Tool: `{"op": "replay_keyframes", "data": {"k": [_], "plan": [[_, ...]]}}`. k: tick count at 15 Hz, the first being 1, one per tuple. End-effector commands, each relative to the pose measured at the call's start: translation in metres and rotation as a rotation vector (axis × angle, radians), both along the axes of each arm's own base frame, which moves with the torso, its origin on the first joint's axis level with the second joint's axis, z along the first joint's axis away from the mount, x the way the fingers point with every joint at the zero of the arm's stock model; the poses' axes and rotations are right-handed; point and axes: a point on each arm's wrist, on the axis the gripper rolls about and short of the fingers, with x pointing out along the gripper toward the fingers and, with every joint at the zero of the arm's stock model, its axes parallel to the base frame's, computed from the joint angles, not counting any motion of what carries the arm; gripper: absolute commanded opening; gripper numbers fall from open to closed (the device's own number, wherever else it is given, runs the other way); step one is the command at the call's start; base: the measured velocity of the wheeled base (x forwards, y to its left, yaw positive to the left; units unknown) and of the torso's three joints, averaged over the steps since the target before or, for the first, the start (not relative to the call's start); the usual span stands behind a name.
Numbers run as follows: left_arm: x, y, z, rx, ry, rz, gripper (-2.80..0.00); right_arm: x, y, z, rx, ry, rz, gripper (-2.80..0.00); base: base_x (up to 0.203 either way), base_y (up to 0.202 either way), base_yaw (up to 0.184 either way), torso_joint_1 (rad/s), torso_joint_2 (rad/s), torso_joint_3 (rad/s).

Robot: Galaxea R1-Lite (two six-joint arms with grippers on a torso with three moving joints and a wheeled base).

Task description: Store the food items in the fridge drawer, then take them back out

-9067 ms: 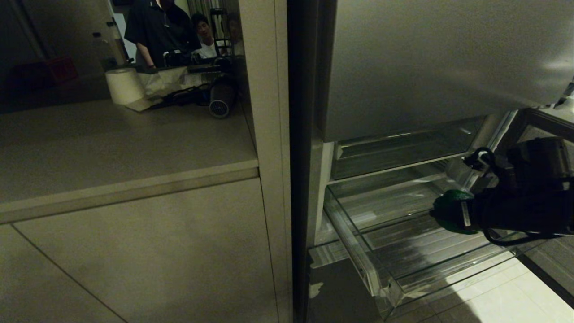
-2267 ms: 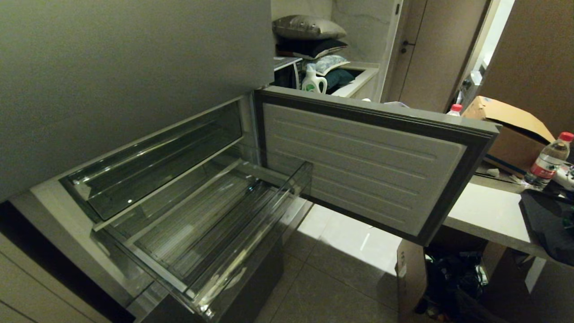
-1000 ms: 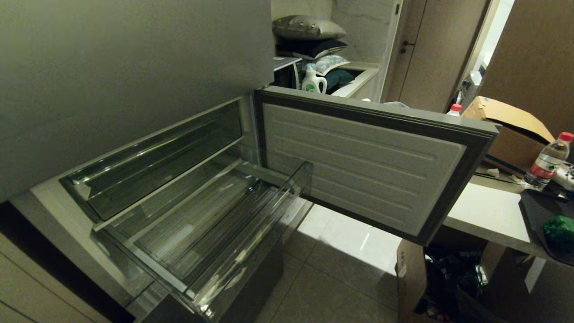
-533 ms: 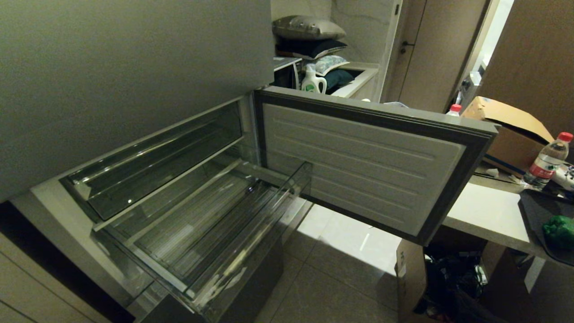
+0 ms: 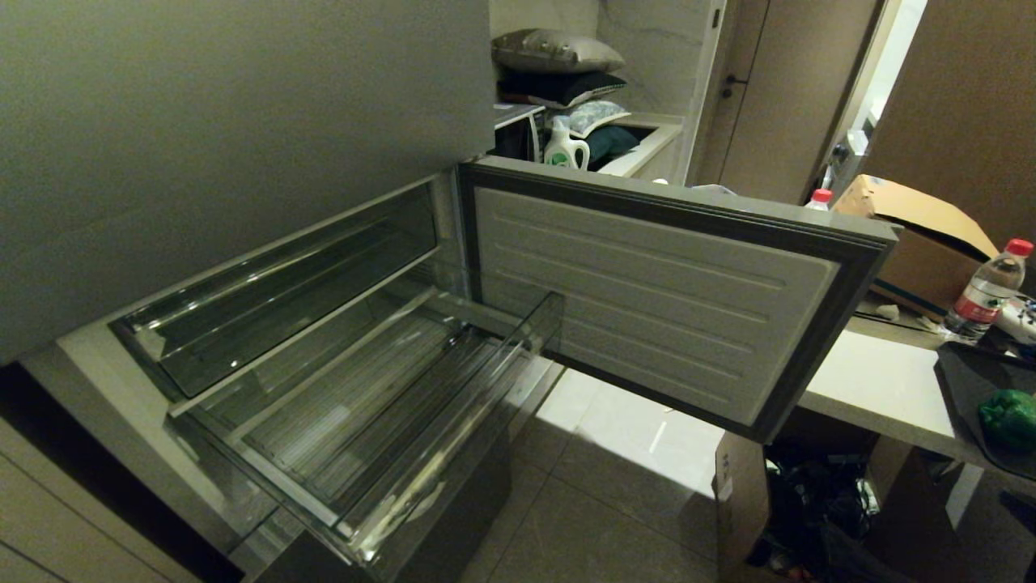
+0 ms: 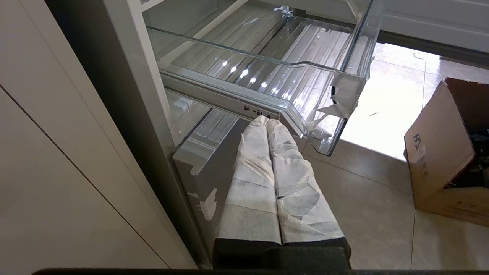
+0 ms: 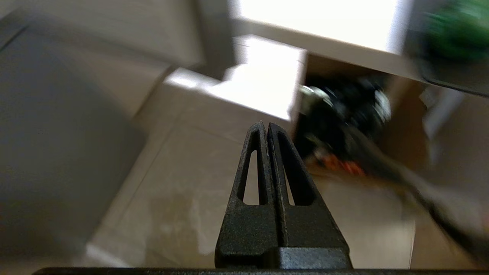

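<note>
Down low our left gripper (image 6: 267,121) sits with fingers pressed together under the pulled-out fridge drawer (image 5: 453,421), and our right gripper (image 7: 266,128) is pinched closed over the floor. Further off, the green bell pepper (image 5: 1008,418) rests on a black tray (image 5: 959,380) on the table.

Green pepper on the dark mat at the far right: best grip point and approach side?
Take the green pepper across its widest part, coming down from above. It sits on a dark mat on the counter, its top and sides clear, so a top-down pinch looks easiest. It is glossy and lumpy, so grip the body, not a bump. Which way its stem points cannot be told.
</note>
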Motion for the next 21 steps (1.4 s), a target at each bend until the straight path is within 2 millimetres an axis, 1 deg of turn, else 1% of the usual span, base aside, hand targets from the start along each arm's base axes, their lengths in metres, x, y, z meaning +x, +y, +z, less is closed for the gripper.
{"op": "replay_keyframes", "data": {"k": [1, 2, 4, 6, 9, 10, 15, 21], "plan": [[0.0, 0.0, 0.0, 0.0, 0.0, 0.0, -2.8, -0.045, 0.021, -0.01, -0.072, -0.148, 0.116, -2.8, 0.0, 0.0, 0.0, 0.0, 0.0, 0.0], [0.0, 0.0, 0.0, 0.0, 0.0, 0.0, -2.8, -0.058, 0.024, -0.017, -0.09, -0.162, 0.148, -2.8, 0.0, 0.0, 0.0, 0.0, 0.0, 0.0], [0.0, 0.0, 0.0, 0.0, 0.0, 0.0, -2.8, -0.077, 0.027, -0.031, -0.113, -0.156, 0.173, -2.8, 0.0, 0.0, 0.0, 0.0, 0.0, 0.0], [0.0, 0.0, 0.0, 0.0, 0.0, 0.0, -2.8, -0.089, 0.026, -0.044, -0.14, -0.161, 0.156, -2.8, 0.0, 0.0, 0.0, 0.0, 0.0, 0.0], [0.0, 0.0, 0.0, 0.0, 0.0, 0.0, -2.8, -0.103, 0.026, -0.05, -0.171, -0.302, 0.166, -2.8, 0.0, 0.0, 0.0, 0.0, 0.0, 0.0], [0.0, 0.0, 0.0, 0.0, 0.0, 0.0, -2.8, -0.105, 0.026, -0.051, -0.172, -0.342, 0.165, -2.8, 0.0, 0.0, 0.0, 0.0, 0.0, 0.0], [0.0, 0.0, 0.0, 0.0, 0.0, 0.0, -2.8, -0.104, 0.025, -0.052, -0.064, -0.352, 0.111, -2.8, 0.0, 0.0, 0.0, 0.0, 0.0, 0.0], [0.0, 0.0, 0.0, 0.0, 0.0, 0.0, -2.8, -0.104, 0.024, -0.052, -0.056, -0.353, 0.103, -2.8, 0.0, 0.0, 0.0, 0.0, 0.0, 0.0]]}}
